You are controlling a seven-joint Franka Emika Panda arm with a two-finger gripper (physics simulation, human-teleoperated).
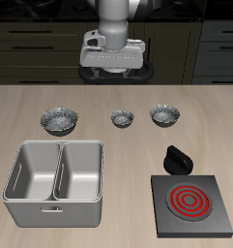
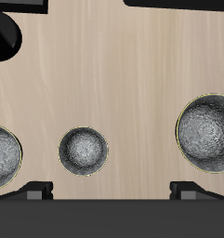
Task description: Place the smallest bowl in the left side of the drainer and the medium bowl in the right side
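Note:
Three crinkly silver bowls stand in a row across the middle of the table. The smallest bowl (image 1: 122,118) is the middle one, also in the wrist view (image 2: 84,149). The medium bowl (image 1: 164,116) stands beside it and is cut by the wrist view's edge (image 2: 2,156). The grey two-compartment drainer (image 1: 52,144) sits nearer the front edge, both compartments empty. My gripper (image 1: 113,76) hangs high above the table, behind the smallest bowl. In the wrist view the gripper (image 2: 112,191) is open, its fingertips wide apart, holding nothing.
The largest bowl (image 1: 61,118) stands just behind the drainer and shows in the wrist view (image 2: 206,133). A black stove plate with red rings (image 1: 192,201) sits at the front edge, with a small black object (image 1: 177,158) just behind it.

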